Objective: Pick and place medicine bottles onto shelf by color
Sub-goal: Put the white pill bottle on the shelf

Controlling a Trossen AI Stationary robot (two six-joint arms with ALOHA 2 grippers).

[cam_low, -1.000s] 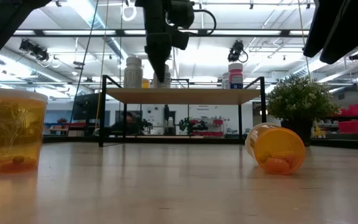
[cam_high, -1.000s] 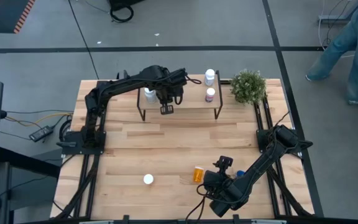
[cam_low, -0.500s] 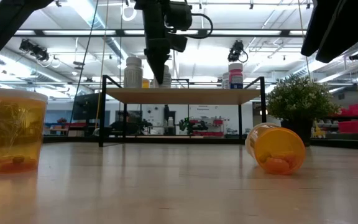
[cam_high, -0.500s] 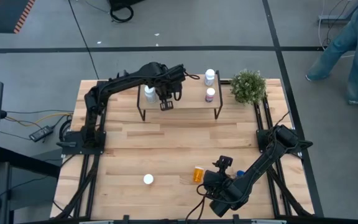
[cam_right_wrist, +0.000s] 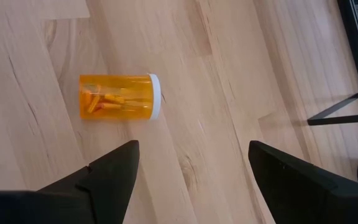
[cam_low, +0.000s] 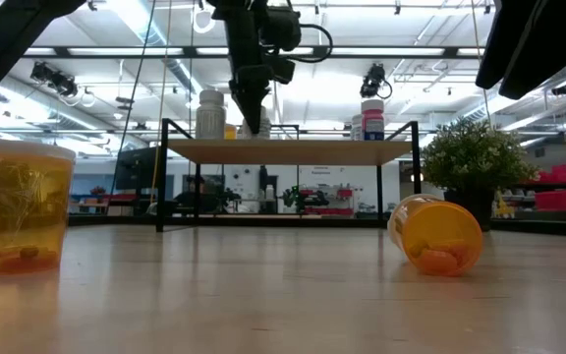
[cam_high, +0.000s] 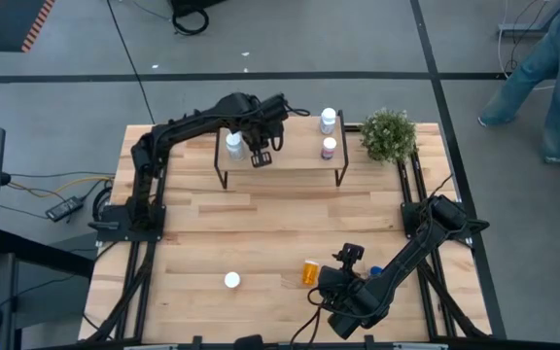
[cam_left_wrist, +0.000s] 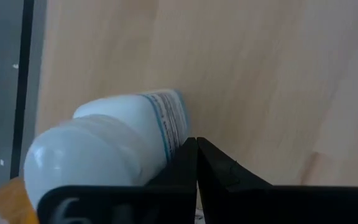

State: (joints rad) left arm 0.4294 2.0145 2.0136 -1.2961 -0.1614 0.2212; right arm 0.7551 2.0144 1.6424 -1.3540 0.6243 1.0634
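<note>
Left pincer (cam_high: 260, 158) hovers closed, empty, beside the shelf's (cam_high: 299, 163) white bottle (cam_high: 232, 146); right pincer (cam_right_wrist: 191, 168) gapes wide over the tipped orange bottle (cam_right_wrist: 120, 97) — ready to grab.

Light-wood shelf (cam_high: 290, 163) — translucent orange plastic bottle (cam_right_wrist: 120, 97)

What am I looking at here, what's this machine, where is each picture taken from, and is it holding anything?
It is a robot with two dark arms at a wooden table, sorting pill bottles onto a small shelf. One picture looks straight down from above, one looks level across the tabletop, and two come from cameras on the wrists. The left gripper hangs over the shelf, shut and empty, beside a white bottle. Two more bottles stand at the shelf's other end, near a potted plant. The right gripper is open above an orange bottle lying on its side. Another orange bottle, white-capped, stands upright on the table.
</note>
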